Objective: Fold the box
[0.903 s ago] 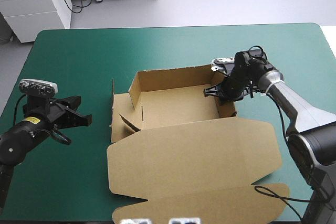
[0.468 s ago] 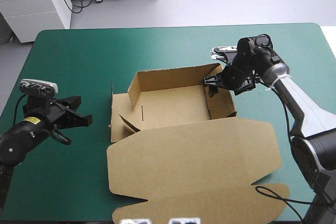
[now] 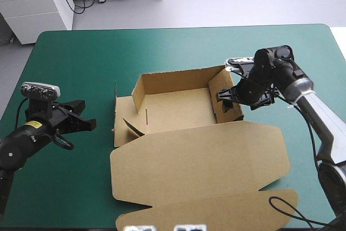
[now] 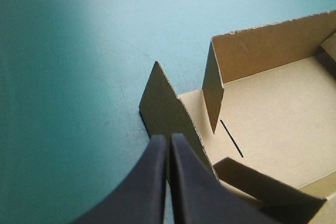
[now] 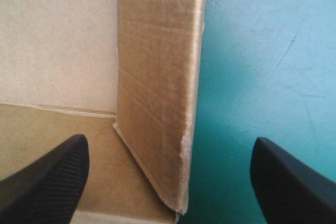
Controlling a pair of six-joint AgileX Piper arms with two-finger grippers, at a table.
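Brown box [image 3: 178, 113] sits mid-desk as a half-formed tray, far wall [image 3: 178, 82] at 12 o'clock raised, right wall [image 3: 235, 113] at 3 o'clock raised and tucked inward, tray open on top. Lid [image 3: 200, 160] lies flat on the teal-green cover, running from the tray toward 6 o'clock, with its rounded tuck flap near the desk [image 3: 162, 47] edge. At 9 o'clock of the tray a thin side flap [image 4: 163, 103] stands upright and a smaller tab leans inside next to it. Right gripper [image 3: 229, 99] hovers at the right wall, black fingers spread wide, one over the tray floor, the other over the cover outside, wall edge between them, neither touching it in the right wrist view. Left gripper [image 3: 82, 120] is at 9 o'clock of the box, apart from it, well above the cover; its fingers [image 4: 184, 182] are pressed together into one point, empty, aimed at the upright side flap just ahead.
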